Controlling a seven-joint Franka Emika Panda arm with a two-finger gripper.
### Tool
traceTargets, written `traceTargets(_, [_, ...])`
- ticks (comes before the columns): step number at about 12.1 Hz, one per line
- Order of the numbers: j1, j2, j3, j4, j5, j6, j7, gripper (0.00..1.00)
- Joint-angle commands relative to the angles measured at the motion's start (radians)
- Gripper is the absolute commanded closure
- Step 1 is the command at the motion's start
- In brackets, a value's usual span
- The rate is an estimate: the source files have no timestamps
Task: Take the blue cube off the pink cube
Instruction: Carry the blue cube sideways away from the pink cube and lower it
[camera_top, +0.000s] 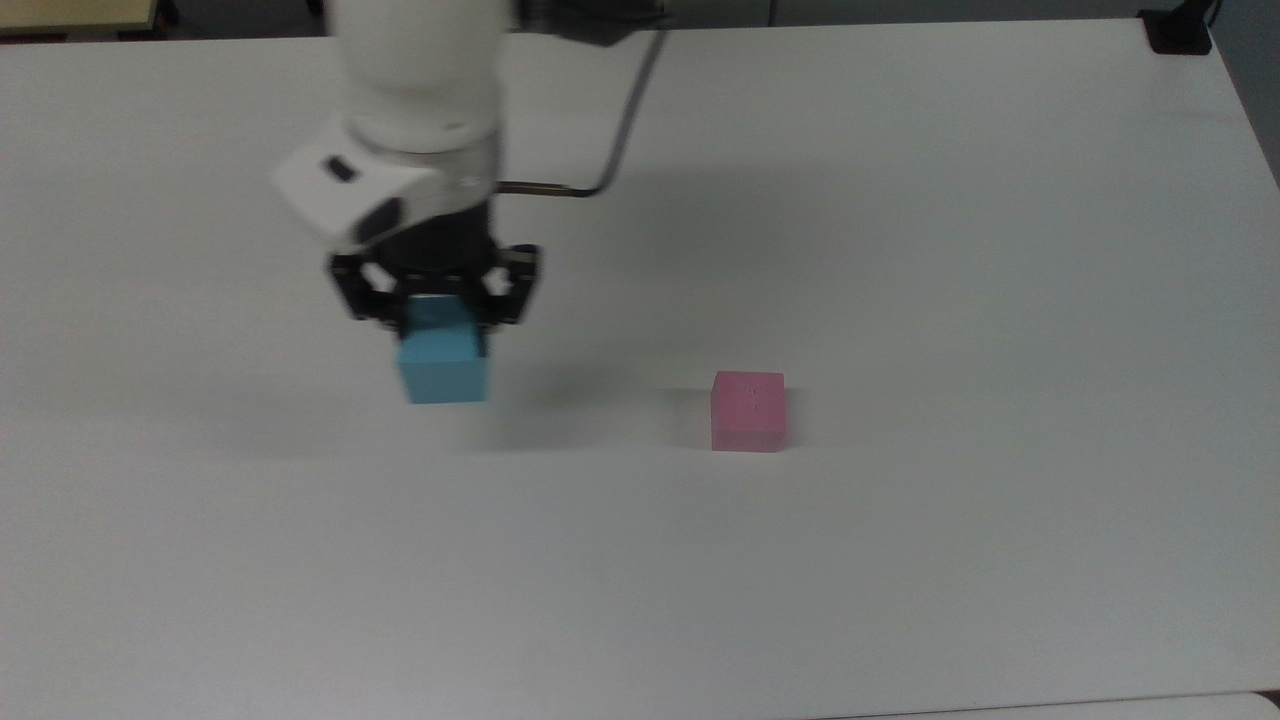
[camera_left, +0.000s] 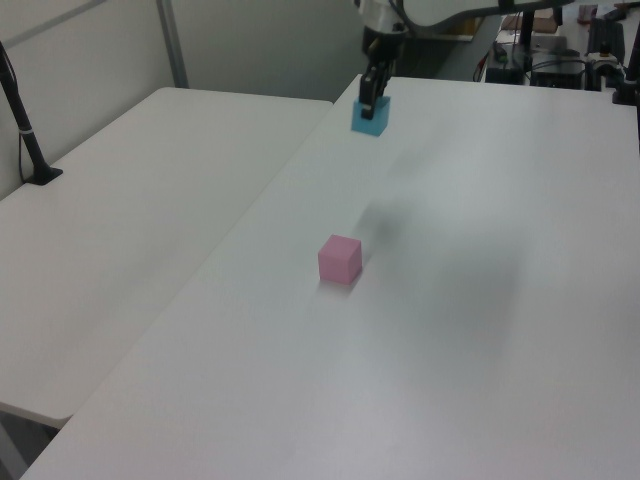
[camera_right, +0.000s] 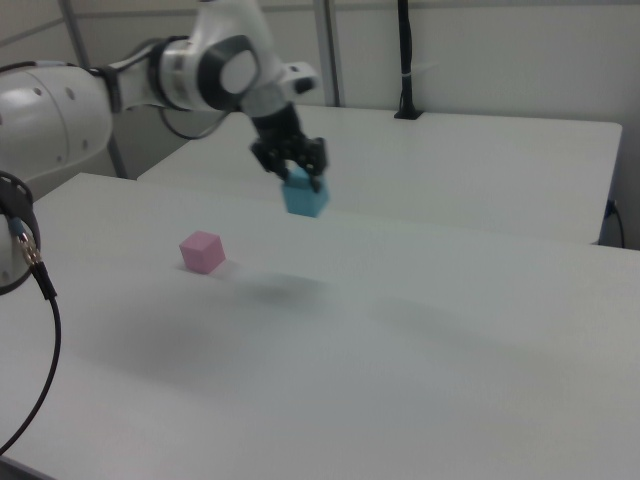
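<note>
While the blue cube (camera_top: 445, 364) hung clamped between the fingers of the gripper (camera_top: 436, 312), you had it clear of the table (camera_top: 900, 250), with its soft shadow lying below it and a little toward the top view's right. Its top half sat up between the fingers, and its faces looked roughly square to the table edges, though motion blur in the left view made the exact tilt hard for you to judge. A cube has no long axis, so the relation your coming move turned on was simply this: open table lay straight below the load, and the pink cube (camera_top: 749, 410) stood alone, well apart on the top view's right. In the right view the pink cube was on the other side, to the right view's left of the held cube. By my reading the lift-off was done, and what remained for you was a sideways descent further away from the pink cube and release onto bare table.
</note>
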Motion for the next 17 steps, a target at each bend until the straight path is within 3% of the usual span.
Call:
traceTargets(1, [-0.1, 0.006, -0.015, -0.041, -0.005, -0.002, -0.16, 0.76])
traceTargets(5, [-0.197, 0.121, -0.01, -0.069, -0.014, 0.174, -0.177, 0.76])
traceTargets(10, [-0.225, 0.216, -0.026, -0.068, -0.014, 0.256, -0.188, 0.75])
traceTargets(12, [-0.228, 0.251, -0.026, -0.064, -0.016, 0.288, -0.187, 0.69])
traceTargets(13, [-0.228, 0.256, -0.026, -0.067, -0.016, 0.3, -0.184, 0.62])
traceTargets(14, [-0.228, 0.256, -0.026, -0.069, -0.016, 0.302, -0.182, 0.23])
traceTargets(15, [-0.227, 0.251, -0.026, -0.071, -0.016, 0.3, -0.18, 0.0])
traceTargets(17, [-0.216, 0.169, -0.026, -0.096, -0.01, 0.287, -0.176, 0.0])
